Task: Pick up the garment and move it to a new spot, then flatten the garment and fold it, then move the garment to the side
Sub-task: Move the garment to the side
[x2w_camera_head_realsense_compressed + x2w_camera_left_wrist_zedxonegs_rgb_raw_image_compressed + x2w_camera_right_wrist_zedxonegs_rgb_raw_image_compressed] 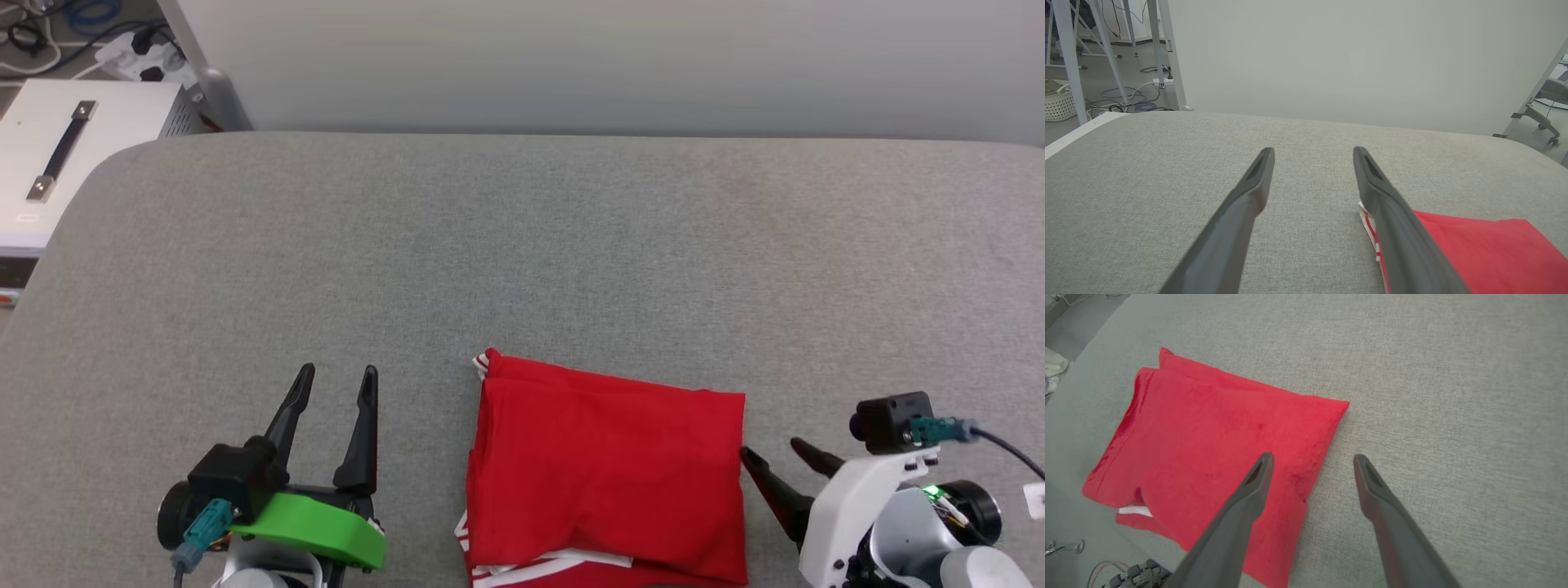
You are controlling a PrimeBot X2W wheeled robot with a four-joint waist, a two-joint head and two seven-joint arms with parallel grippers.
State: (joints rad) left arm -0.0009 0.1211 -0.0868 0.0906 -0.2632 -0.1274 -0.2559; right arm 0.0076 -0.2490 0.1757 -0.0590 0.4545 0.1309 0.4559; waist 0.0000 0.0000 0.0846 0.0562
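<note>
The garment (608, 469) lies folded into a red rectangle on the grey table near its front edge, with striped white trim peeking out at its front and left edges. My left gripper (337, 384) stands open to the left of it, clear of the cloth, fingers pointing away from me. In the left wrist view the garment (1486, 253) sits behind the left gripper's (1312, 152) right finger. My right gripper (771, 454) is open at the garment's right edge. In the right wrist view one finger of the right gripper (1312, 458) hovers over the garment (1208, 441), the other over bare table.
The grey padded table (522, 245) stretches far ahead and to both sides of the garment. A white box with a black handle (61, 155) and cables stand off the table's far left corner. A pale wall runs behind the table.
</note>
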